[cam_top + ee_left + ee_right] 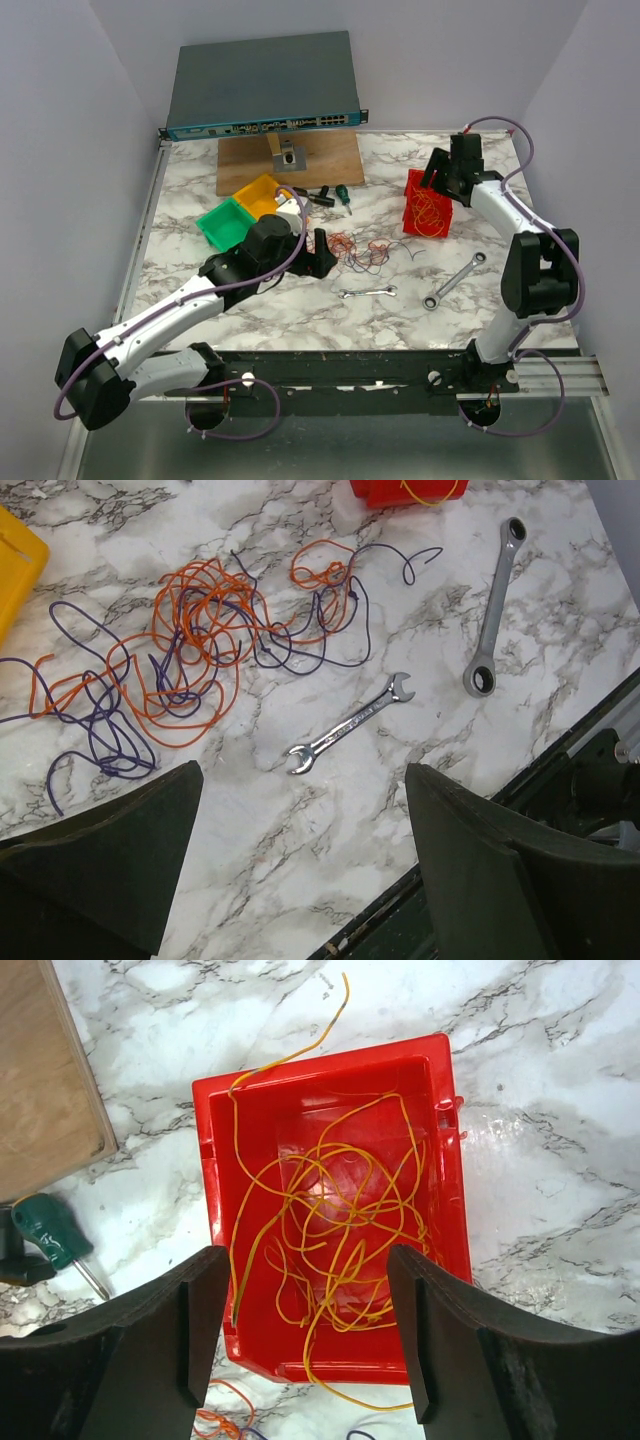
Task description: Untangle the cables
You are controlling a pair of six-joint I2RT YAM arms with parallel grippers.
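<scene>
1. Main tangle: orange and purple cables (190, 645), a loose heap on the marble table (330, 860), about mid-table, strands looped through each other.
2. Second lot: yellow cables (335, 1225), a curly bunch inside the red bin (448, 1170). One strand pokes out over one rim onto the table, and a loop hangs over the opposite rim.
3. The left gripper (303, 775) has its jaws spread wide with nothing between them. It hangs high near the orange and purple heap, not touching it.
4. The right gripper (305, 1260) is released, jaws well apart, grasping nothing. It hovers over the red bin with the yellow bunch below the gap.
5. A small open-end wrench (350, 723) lies flat just beside the heap. The ratchet wrench (497, 605) lies further right, apart from it.
6. The yellow bin (262, 192) and green bin (228, 222) sit side by side left of the heap. A green-handled screwdriver (50, 1230) lies near the wooden board (40, 1070).
7. The network switch (262, 85) is at the back, behind the board.
</scene>
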